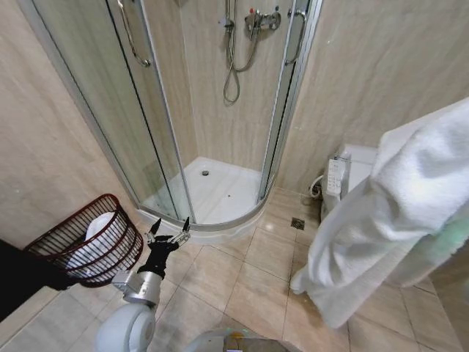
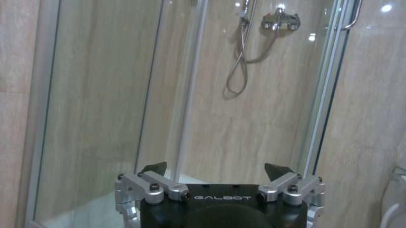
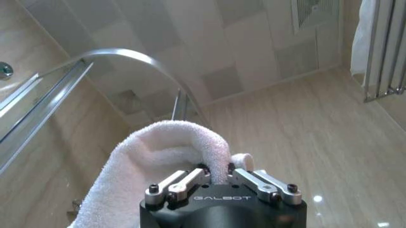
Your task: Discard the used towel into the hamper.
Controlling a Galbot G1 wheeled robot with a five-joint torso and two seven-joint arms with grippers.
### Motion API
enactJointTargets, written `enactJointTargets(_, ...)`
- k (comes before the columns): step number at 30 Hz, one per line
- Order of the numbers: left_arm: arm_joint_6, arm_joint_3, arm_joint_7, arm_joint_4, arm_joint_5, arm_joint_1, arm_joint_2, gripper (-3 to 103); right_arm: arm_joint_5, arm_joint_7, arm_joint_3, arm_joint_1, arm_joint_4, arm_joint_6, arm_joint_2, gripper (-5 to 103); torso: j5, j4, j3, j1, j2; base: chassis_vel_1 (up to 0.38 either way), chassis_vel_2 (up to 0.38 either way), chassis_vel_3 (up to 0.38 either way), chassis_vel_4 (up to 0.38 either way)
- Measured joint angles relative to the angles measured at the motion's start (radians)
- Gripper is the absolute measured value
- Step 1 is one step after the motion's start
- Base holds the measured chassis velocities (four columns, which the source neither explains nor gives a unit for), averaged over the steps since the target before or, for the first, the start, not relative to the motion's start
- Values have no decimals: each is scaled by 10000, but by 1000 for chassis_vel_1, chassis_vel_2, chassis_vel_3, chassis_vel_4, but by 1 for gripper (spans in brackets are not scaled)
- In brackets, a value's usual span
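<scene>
We see our right claw (image 3: 217, 172) clenched on the white towel (image 3: 166, 152): in the right wrist view both fingers pinch a fold of the terry cloth, which humps up above the fingertips and spills down one side of the claw body. From the head view that towel (image 1: 388, 220) hangs high on our right, a big loose drape close to the camera, its lower end dangling above the tiled floor (image 1: 242, 282).

Our left claw (image 1: 169, 233) is low on our left, released — its two dark fingers stand wide apart with nothing between them, pointing toward the shower enclosure (image 1: 212, 110). In the left wrist view the same spread fingers frame the glass door and the shower hose (image 2: 241, 57) ahead of them.

The hamper (image 1: 91, 246) sits on the floor just beside the left claw, to its outer side against the wall — a dark reddish wire basket tipped toward us, with something white already inside. It is well apart from the right claw and the towel. Beyond the hanging towel stands a toilet (image 1: 344, 176), against the far wall.
</scene>
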Motion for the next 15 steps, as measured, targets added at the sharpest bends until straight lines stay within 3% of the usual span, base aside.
enactJointTargets(15,0,0,0,0,0,0,0,100,-261,-9,-411,131,-1,-10,11,7,-1,-1,428,195,624,0,0,0,0)
